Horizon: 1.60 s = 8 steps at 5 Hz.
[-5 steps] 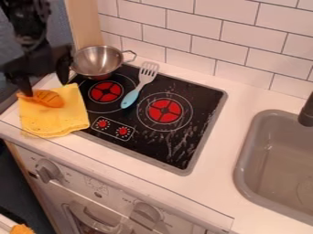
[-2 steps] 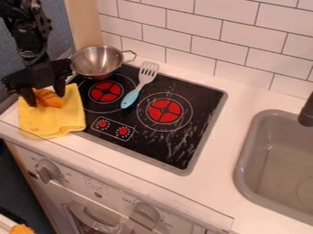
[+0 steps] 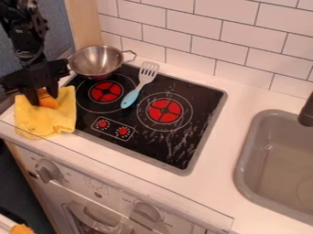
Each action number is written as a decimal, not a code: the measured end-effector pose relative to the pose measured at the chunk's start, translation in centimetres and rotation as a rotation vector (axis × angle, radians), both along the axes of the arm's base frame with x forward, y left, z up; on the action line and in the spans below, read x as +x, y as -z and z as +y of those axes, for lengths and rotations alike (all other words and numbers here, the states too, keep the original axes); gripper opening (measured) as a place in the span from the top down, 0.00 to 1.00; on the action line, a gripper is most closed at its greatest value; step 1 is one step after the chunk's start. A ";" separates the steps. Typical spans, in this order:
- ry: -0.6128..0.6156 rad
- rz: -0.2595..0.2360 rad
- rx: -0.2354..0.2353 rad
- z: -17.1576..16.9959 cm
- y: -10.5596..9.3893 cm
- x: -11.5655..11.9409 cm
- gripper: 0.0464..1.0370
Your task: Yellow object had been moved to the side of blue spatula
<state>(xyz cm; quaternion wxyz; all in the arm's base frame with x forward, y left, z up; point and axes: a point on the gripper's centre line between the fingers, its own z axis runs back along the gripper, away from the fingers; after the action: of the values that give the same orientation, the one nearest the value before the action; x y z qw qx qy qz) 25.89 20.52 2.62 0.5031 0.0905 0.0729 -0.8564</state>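
The black two-finger gripper (image 3: 41, 99) hangs in the upper left of the frame, directly above the yellow cloth (image 3: 45, 122) and pointing down at its top part. Its fingers are drawn in to a narrow gap on either side of a small, rounded orange object (image 3: 47, 102), which they seem to hold, though the dark fingertips make the contact hard to judge. The cloth lies below the gripper, at the left of the frame, spread with soft creases over the white counter (image 3: 220, 176), its right edge by the left side of the black cooktop (image 3: 205, 93). The orange object is at the cloth's upper part, between the fingers.

The spatula with a light blue handle and pale slotted head (image 3: 139, 86) lies on the cooktop, right of the cloth and well apart from it, its handle end pointing to the lower left. It passes between two round burners with red centres, the upper-left one (image 3: 105, 92) and the one nearer the middle of the frame (image 3: 164, 110). A shiny metal bowl with a loop handle (image 3: 96, 63) sits at the cooktop's upper-left corner, just right of the gripper. At the right of the frame is a grey sink (image 3: 243, 155).
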 end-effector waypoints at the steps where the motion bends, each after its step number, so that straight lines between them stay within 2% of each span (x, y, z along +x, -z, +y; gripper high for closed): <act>1: 0.001 -0.012 -0.011 -0.1 -0.3 0.1 0.62; 2: 0.001 -0.074 -0.007 -0.2 -2.3 0.6 0.62; 3: 0.034 -0.140 0.027 -0.9 -4.8 1.5 0.62; 4: 0.087 -0.221 0.039 -3.5 -8.0 2.3 0.62; 5: 0.174 -0.274 0.044 -7.1 -10.6 2.8 0.62; 6: 0.261 -0.314 0.016 -10.6 -11.9 3.5 0.62; 7: 0.372 -0.323 -0.041 -14.4 -11.6 4.6 0.62; 8: 0.480 -0.290 -0.057 -17.2 -9.8 5.8 0.62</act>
<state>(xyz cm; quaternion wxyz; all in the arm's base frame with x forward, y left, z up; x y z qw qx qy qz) 31.69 3.35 12.37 0.2933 0.2125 -0.0473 -0.9309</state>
